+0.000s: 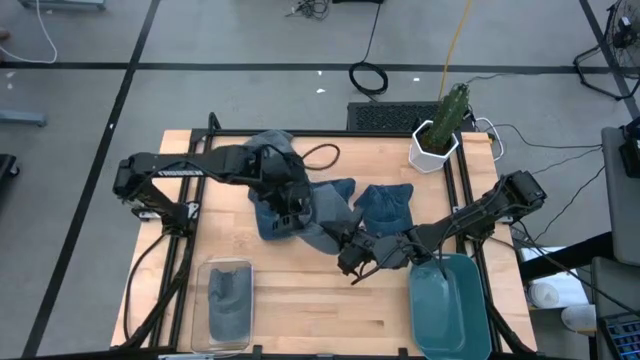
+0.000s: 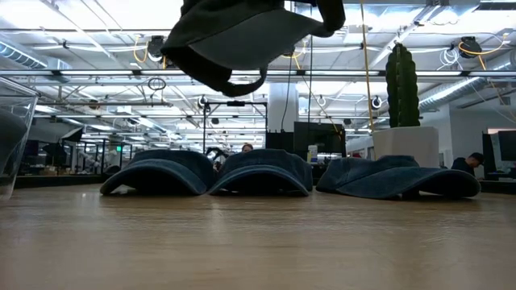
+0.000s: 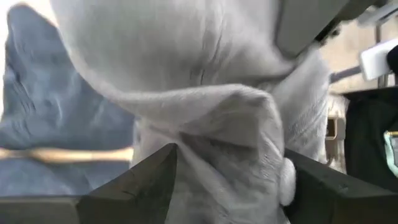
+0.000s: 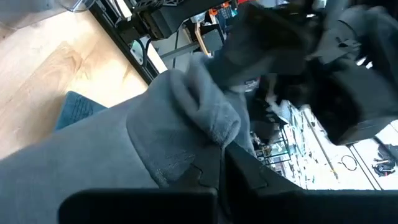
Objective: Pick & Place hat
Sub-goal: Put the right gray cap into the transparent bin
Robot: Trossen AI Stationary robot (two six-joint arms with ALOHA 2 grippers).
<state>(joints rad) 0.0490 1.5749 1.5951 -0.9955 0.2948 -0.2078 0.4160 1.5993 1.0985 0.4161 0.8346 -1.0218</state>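
Hat, grey soft fabric (image 1: 325, 228), pinched by the right end effector only, left (image 1: 290, 215) still open around it; lift evenly, avoid stretching.

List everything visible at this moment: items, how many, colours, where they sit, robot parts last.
Lifted hat: one, grey, held above the table by the right gripper.
Hats on the table: three, dark blue, in a row mid-table.
Clear bin: one, transparent, near left corner, grey hat inside.
Teal bin: one, near right corner.
Cactus: one, green, in a white pot at the far right corner.
Table: one, light wood.
People: two in the room behind, low view.
Left gripper: dark, part open around the lifted hat.
Right gripper: dark, shut on the same hat.
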